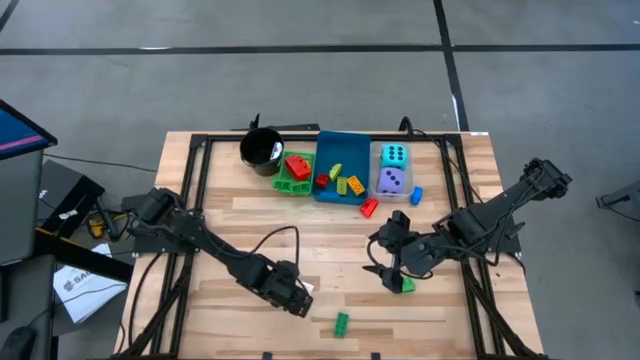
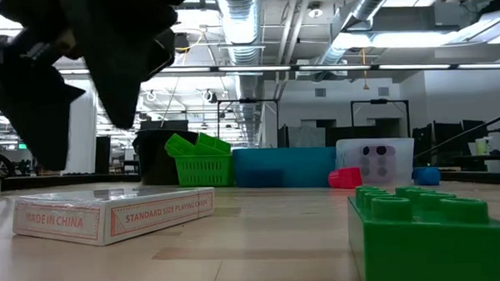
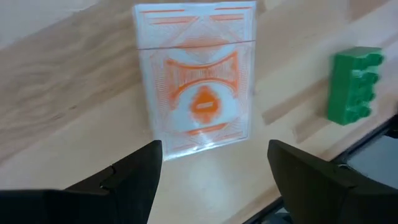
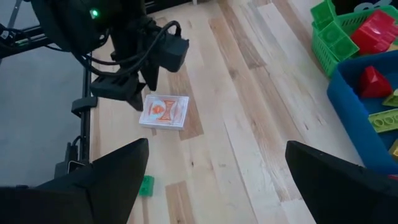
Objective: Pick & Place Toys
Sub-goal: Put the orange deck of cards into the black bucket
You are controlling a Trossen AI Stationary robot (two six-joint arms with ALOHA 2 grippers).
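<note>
Low view reads "MADE IN CHINA" and "STANDARD SIZE PLAYING CARDS" on the card pack [image 2: 111,215] lying flat on the worktop [image 2: 262,240]. Left gripper [image 3: 214,163] hangs just above it, fingers spread wide, holding nothing. Right gripper [image 4: 217,165] is likewise wide apart and empty, beside a green brick [image 1: 405,285].

Left arm reaches in from table's left edge toward the front centre; left gripper [image 1: 297,296] low over the table, jaws apart, holding nothing. Right arm comes from the right edge; right gripper [image 1: 388,268] right of centre, jaws wide, empty.

Black cup [image 1: 261,148], green tray [image 1: 293,176], blue tray [image 1: 343,168], clear tray [image 1: 393,170] along table's [image 1: 330,285] far edge.
</note>
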